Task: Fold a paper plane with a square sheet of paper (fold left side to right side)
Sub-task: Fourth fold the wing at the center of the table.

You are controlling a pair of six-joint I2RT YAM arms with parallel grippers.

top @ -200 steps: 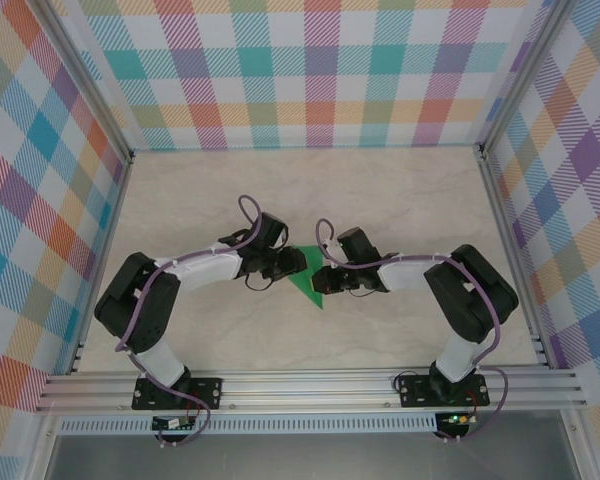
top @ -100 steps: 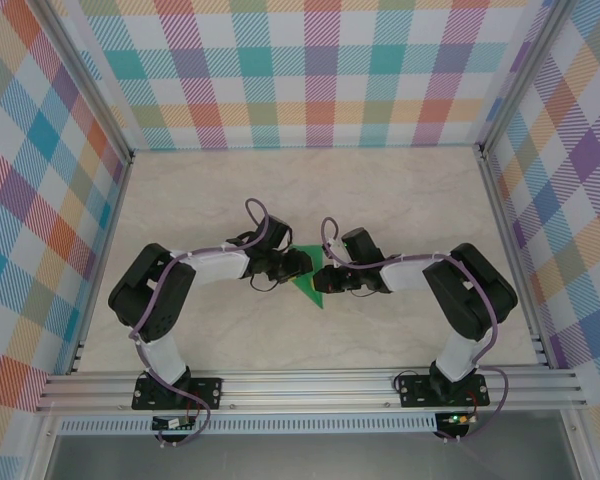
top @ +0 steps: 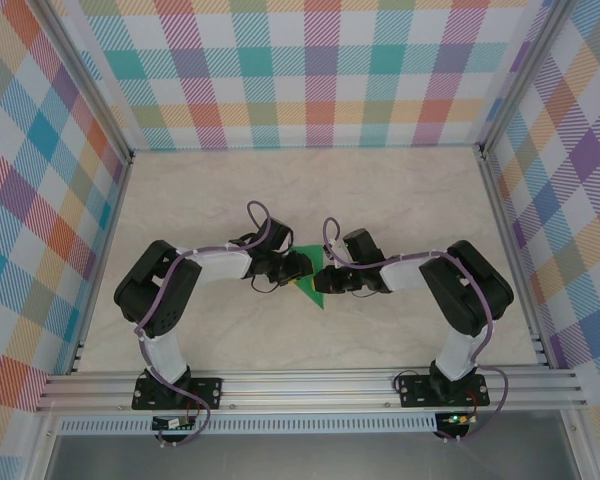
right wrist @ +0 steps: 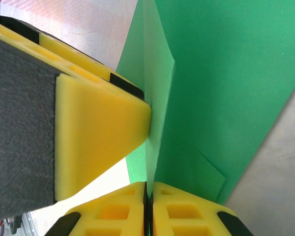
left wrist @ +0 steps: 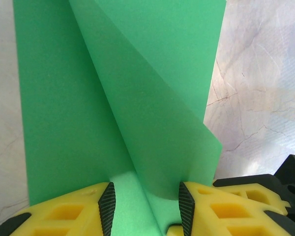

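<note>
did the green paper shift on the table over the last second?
No. In the top view the green paper keeps its near tip at the same spot relative to the front rail, with no visible slide either way.

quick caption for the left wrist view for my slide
Left gripper, jaws apart, straddles a raised flap of the green paper lying on the marbled table.

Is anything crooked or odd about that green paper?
One flap of the green paper curls up off the table, not flat, inside the open left claw. The right claw pinches a raised fold.
</note>
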